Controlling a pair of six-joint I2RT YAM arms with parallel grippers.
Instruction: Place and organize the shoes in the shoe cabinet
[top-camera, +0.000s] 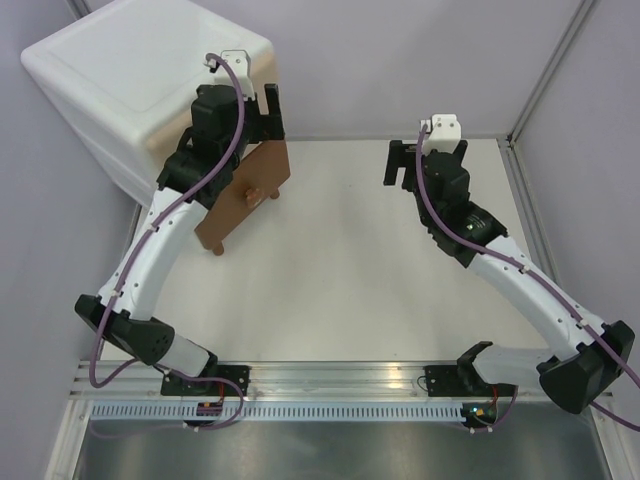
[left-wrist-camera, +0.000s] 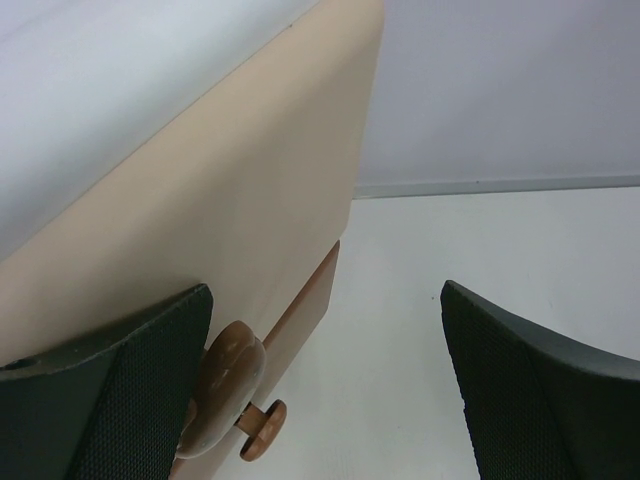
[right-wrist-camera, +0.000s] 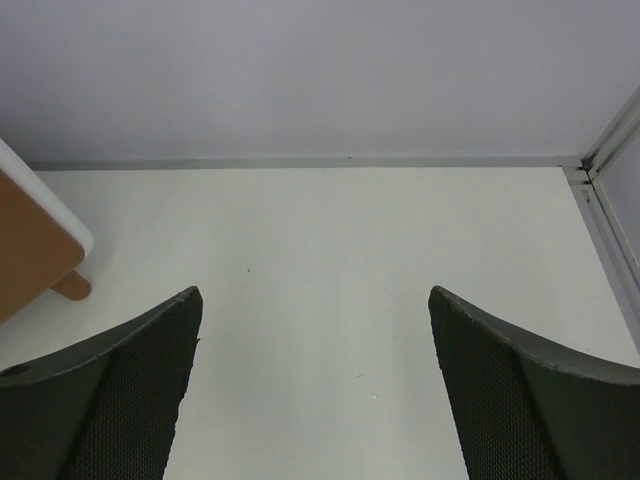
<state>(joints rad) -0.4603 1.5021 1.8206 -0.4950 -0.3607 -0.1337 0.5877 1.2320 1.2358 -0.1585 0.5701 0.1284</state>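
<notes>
The white shoe cabinet (top-camera: 140, 70) stands at the back left. Its brown lower drawer (top-camera: 245, 195) is shut, knob facing the table. My left gripper (top-camera: 262, 118) is open at the beige upper drawer (left-wrist-camera: 230, 200); its left finger sits right beside that drawer's brown bear knob (left-wrist-camera: 225, 385), and the right finger is far off it. The lower drawer's knob (left-wrist-camera: 262, 430) shows below. My right gripper (top-camera: 425, 165) is open and empty above the table at the back right; it also shows in the right wrist view (right-wrist-camera: 312, 390). No shoes are in view.
The grey back wall runs just behind both grippers. A metal frame rail (top-camera: 525, 190) borders the table on the right. The cabinet's corner and brown foot (right-wrist-camera: 72, 287) show at the left of the right wrist view.
</notes>
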